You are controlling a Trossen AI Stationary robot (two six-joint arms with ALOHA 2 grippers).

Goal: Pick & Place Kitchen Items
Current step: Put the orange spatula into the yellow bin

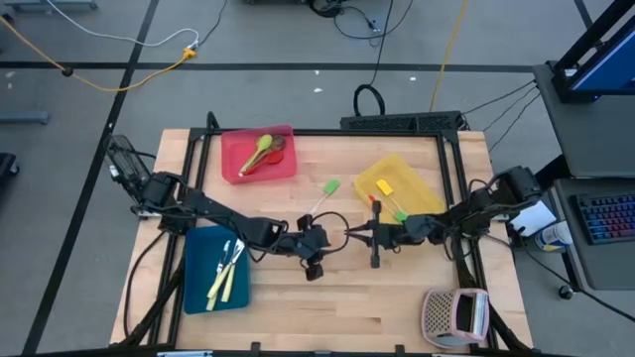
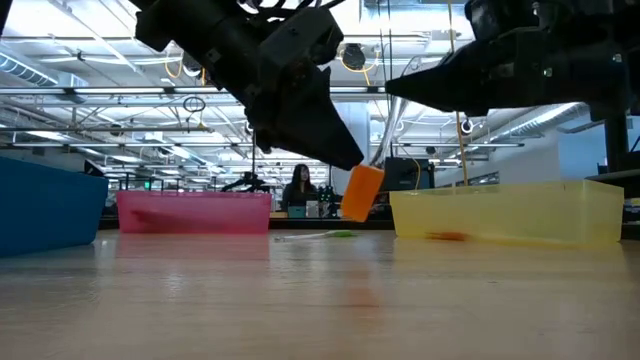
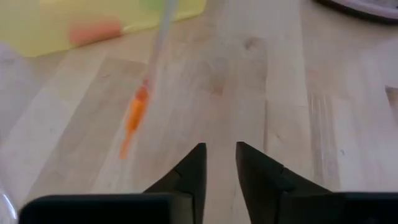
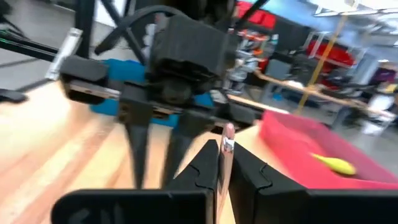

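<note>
1. My right gripper [image 4: 219, 146], at the centre of the wooden desk [image 1: 327, 307], is clamped on the clear handle of an orange-headed spatula [image 2: 362, 192], lifted off the wood.
2. My left gripper [image 3: 221, 149], facing it from 9 o'clock, stands narrowly parted with nothing between its fingers.
3. Sorted so far, I judge: spoons in the red plastic tray [image 1: 233, 169] at 11 o'clock, knives in the blue tray [image 1: 198, 288] at 8, spatulas in the yellow tray [image 1: 422, 188] at 2.
4. Left: this spatula, and a green-headed spatula [image 1: 327, 188] lying on the desk at 12.

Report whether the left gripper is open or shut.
Open: the left gripper shows a clear gap between its fingers in the left wrist view, nothing between them.
</note>
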